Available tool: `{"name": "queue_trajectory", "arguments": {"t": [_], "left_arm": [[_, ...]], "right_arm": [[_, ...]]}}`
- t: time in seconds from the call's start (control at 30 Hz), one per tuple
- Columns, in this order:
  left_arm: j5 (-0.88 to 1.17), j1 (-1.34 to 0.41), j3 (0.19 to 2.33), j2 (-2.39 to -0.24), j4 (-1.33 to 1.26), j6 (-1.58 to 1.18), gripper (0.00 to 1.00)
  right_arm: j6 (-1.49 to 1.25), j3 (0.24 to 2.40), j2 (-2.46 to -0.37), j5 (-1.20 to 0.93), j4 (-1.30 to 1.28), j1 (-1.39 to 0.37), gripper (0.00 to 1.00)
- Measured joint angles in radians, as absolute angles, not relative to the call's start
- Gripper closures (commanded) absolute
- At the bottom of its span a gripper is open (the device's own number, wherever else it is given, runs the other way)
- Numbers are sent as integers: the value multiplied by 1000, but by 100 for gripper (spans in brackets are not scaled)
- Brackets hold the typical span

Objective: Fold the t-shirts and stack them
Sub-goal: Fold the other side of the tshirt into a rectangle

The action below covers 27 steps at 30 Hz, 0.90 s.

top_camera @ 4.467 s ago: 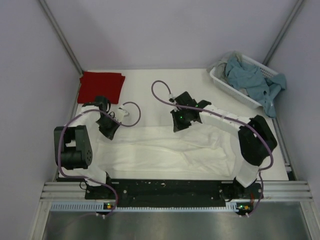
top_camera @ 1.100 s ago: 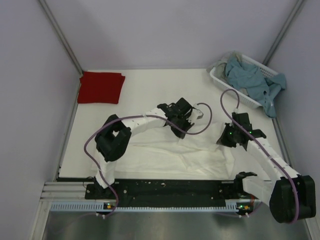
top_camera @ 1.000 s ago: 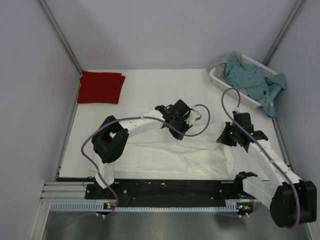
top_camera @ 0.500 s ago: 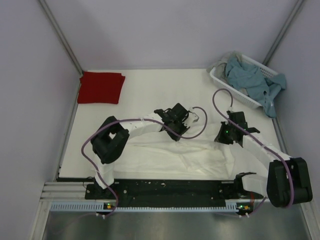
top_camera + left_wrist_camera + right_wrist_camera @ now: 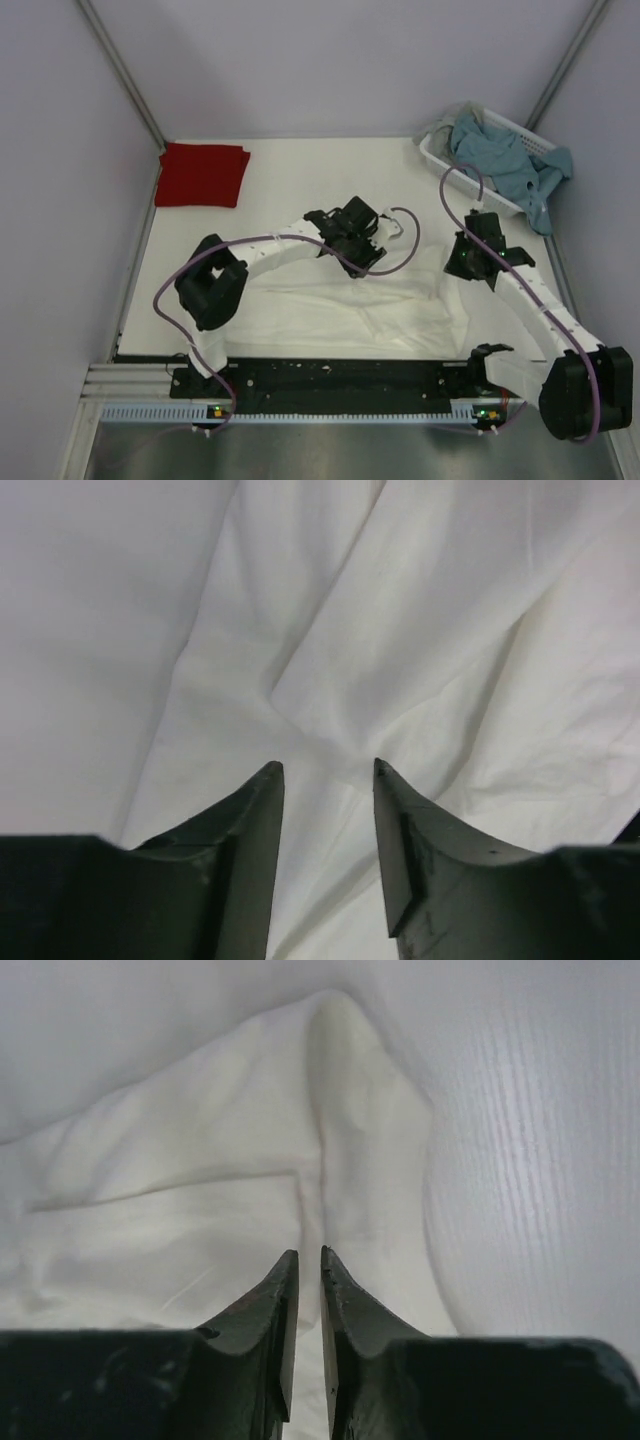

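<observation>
The white t-shirt (image 5: pixel 300 305) lies rumpled along the table's near edge; no floral print shows. The dark red t-shirt (image 5: pixel 202 174) lies folded at the back left corner. My left gripper (image 5: pixel 360 255) hovers over the white shirt's far edge near the middle. In the left wrist view it (image 5: pixel 328 770) is open above creased white cloth (image 5: pixel 420 630). My right gripper (image 5: pixel 462 268) is at the shirt's right end. In the right wrist view it (image 5: pixel 309 1252) is nearly closed above a raised ridge of white cloth (image 5: pixel 200 1160).
A white slotted basket (image 5: pixel 437 158) with blue-grey cloth (image 5: pixel 505 160) stands at the back right corner. Purple cables loop off both wrists. Bare white table (image 5: pixel 540 1110) lies to the right of the shirt. Grey walls close in the sides and back.
Earlier both arms worked the shirt's left and middle; they have since shifted right. In the last half second the right gripper moved right and back, and the left gripper nudged right.
</observation>
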<state>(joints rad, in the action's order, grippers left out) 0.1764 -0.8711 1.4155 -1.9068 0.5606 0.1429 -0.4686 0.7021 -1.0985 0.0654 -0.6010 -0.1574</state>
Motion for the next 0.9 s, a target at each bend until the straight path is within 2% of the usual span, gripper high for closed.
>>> {"name": "queue_trajectory", "arguments": {"t": [0.07, 0.17, 0.33, 0.53, 0.67, 0.83, 0.9], "left_arm": [[201, -871, 1415, -1866, 557, 162, 76], [259, -872, 1421, -1831, 528, 180, 82], [313, -872, 1479, -1934, 525, 182, 82], [329, -871, 1438, -2032, 543, 183, 80], [348, -877, 1430, -2027, 543, 196, 74], [372, -883, 1412, -2002, 567, 245, 56], [376, -884, 1412, -1984, 593, 269, 45]], "right_arm": [[-482, 704, -1055, 50, -595, -187, 100], [-504, 697, -1046, -49, -543, -260, 100], [-560, 642, -1129, -146, -453, -275, 100], [-616, 510, -1181, -195, -434, -177, 100], [-640, 491, -1176, -220, -433, -136, 100], [-638, 469, -1116, -225, -473, -76, 100], [-628, 474, -1090, -203, -501, -54, 97]]}}
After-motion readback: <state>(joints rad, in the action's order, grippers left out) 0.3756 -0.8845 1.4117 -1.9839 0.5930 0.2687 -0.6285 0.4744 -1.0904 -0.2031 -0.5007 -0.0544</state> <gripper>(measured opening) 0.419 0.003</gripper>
